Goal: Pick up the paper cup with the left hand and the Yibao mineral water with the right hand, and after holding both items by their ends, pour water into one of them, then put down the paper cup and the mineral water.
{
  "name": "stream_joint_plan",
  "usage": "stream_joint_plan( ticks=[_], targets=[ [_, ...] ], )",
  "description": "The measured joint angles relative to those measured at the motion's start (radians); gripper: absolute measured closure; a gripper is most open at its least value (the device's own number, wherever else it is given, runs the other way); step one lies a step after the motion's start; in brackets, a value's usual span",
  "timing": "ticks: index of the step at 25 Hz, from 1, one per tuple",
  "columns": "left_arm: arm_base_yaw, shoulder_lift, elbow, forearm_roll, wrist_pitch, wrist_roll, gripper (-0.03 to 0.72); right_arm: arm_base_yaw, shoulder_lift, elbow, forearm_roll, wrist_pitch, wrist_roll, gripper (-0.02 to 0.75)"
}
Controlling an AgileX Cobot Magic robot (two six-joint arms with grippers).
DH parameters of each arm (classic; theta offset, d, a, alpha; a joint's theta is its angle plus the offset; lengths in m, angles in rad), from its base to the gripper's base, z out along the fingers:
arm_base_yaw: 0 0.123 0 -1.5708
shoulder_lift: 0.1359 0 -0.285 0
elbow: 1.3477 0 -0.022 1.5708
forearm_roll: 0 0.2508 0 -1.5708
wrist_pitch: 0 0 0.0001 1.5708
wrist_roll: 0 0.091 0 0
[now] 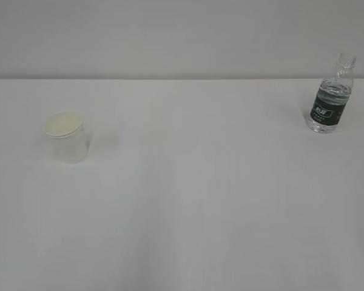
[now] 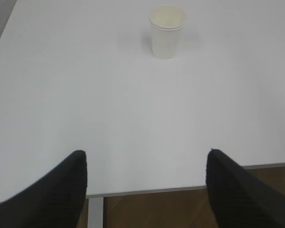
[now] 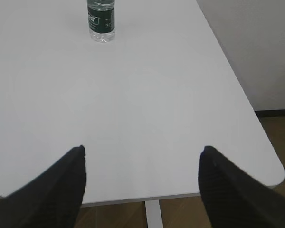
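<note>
Bottle (image 3: pixel 101 20) top cut off by frame edge

Neither arm shows up in the exterior view at all. The left pincer (image 2: pixel 145 164) only appears in its own wrist view: two black fingers (image 2: pixel 61 190) spread wide apart, nothing between them, poking in from the bottom of the shot. Same deal with the right pincer (image 3: pixel 142 159), with its black fingers (image 3: pixel 223 185) splayed wide and gripping nothing. Both sit well above table height and tilted somewhat down, pointing forward.
</note>
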Motion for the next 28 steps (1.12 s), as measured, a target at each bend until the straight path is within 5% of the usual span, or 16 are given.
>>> stream_joint_plan(
  ticks=[28],
  targets=[
    [-0.013, 0.097, -0.079, -0.050, 0.013, 0.000, 0.136, 0.000, 0.140, -0.102, 0.041, 0.010, -0.018, 0.178]
  ],
)
